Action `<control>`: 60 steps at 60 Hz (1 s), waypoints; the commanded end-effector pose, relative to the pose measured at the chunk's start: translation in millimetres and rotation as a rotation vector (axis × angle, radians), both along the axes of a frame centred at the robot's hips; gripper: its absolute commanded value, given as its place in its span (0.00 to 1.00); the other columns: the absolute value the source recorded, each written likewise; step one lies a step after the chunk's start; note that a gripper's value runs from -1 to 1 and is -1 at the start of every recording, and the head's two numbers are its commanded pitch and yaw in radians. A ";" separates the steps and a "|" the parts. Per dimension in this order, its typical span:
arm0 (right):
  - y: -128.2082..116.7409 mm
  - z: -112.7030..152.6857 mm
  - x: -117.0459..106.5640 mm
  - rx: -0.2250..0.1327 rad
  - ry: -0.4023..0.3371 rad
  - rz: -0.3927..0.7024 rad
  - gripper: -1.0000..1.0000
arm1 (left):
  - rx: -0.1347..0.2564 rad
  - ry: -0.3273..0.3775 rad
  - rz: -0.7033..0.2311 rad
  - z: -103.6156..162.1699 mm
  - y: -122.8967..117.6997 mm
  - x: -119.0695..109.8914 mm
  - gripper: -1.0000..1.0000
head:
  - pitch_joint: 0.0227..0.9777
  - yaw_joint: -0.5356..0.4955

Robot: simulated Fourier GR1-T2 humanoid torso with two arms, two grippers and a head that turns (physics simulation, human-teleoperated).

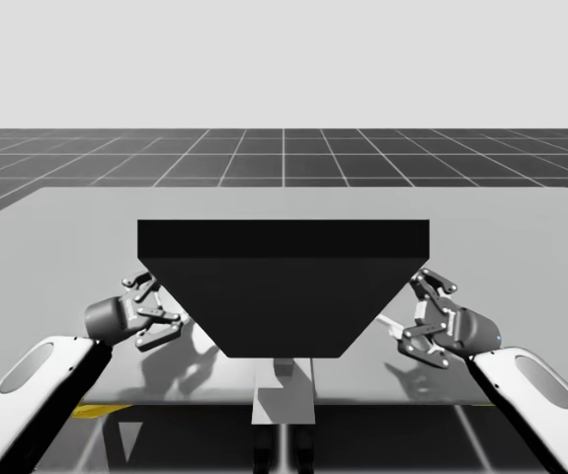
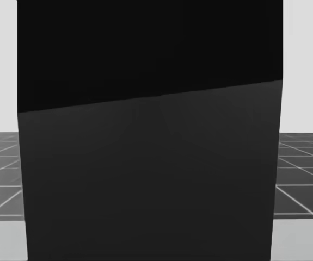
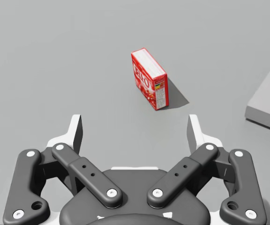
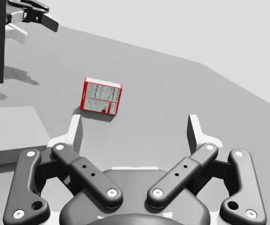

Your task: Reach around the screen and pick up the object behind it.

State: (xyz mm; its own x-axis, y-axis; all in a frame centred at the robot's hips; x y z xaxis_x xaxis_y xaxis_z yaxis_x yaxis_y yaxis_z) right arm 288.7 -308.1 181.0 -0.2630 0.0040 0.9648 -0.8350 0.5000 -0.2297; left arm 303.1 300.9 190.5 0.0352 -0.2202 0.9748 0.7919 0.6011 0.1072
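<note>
well, your head view faces the dark screen [image 2: 145, 163]; both wrist views look past it to the red box [image 3: 150, 79], standing on edge on the desk [image 3: 55, 56] ahead of your left claw [image 3: 135, 129] and right claw [image 4: 135, 129], touching neither. both claws are spread wide, gripping nothing.

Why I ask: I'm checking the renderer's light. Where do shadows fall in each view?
High view: my left hand and right hand cast soft shadows on the table. Left wrist view: the red box throws a dark shadow towards the grey block. Right wrist view: thin shadow at the box's base. Head view: a slanted edge splits the screen into darker and lighter shade.
</note>
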 end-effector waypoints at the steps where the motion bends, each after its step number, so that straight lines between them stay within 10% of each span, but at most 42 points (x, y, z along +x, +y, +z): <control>1: 5.7 -4.9 -0.2 -0.004 -0.001 0.015 0.00 | 0.014 0.026 -0.024 -14.7 -25.8 16.8 0.00 | 0.12 0.51; 60: 10.9 -13.1 -10.0 -0.032 -0.033 0.044 0.00 | 0.033 0.100 -0.070 -62.6 -117.5 84.4 0.00 | 0.14 0.50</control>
State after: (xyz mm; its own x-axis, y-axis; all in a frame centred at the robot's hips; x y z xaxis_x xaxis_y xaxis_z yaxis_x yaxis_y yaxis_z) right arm 280.9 -297.5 165.1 -0.2484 0.1027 0.9632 -0.8471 0.4593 -0.2674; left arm 383.4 187.6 135.0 0.1093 -0.2530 0.9613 0.8409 0.5393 0.0463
